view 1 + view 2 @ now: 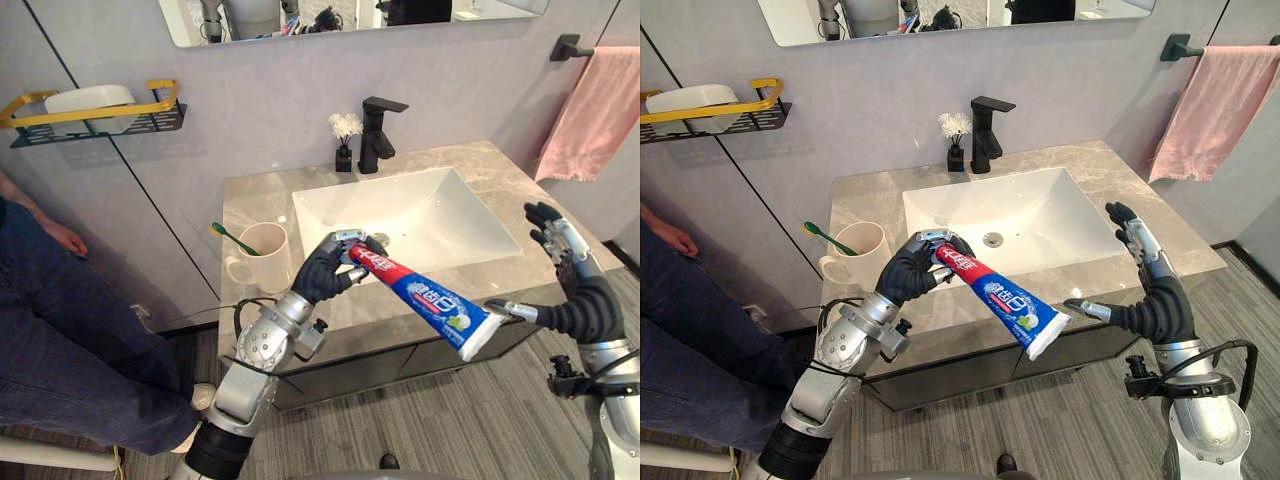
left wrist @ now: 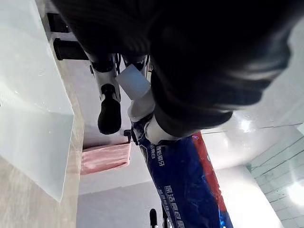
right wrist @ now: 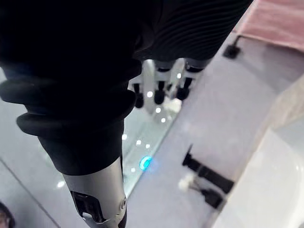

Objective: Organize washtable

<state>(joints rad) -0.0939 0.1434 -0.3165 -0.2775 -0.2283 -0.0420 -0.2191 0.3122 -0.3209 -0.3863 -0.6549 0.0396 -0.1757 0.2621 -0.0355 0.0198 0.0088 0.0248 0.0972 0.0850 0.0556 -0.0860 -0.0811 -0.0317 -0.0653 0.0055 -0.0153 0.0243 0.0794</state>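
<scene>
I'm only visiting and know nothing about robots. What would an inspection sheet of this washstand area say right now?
Surface: grey stone-look countertop with a white rectangular sink basin.
Job's things: red, white and blue toothpaste tube, held over the counter's front edge; cream mug holding a green toothbrush, left of the basin.
Clutter: black tap and black vase of white flowers behind the basin.
Hands: left hand, fingers curled round the tube's cap end; right hand open, raised, empty.
Cables: black ones along both robot arms.
Surroundings: pink towel hanging right; yellow-rimmed black wall shelf left; a person's leg in blue jeans.
</scene>
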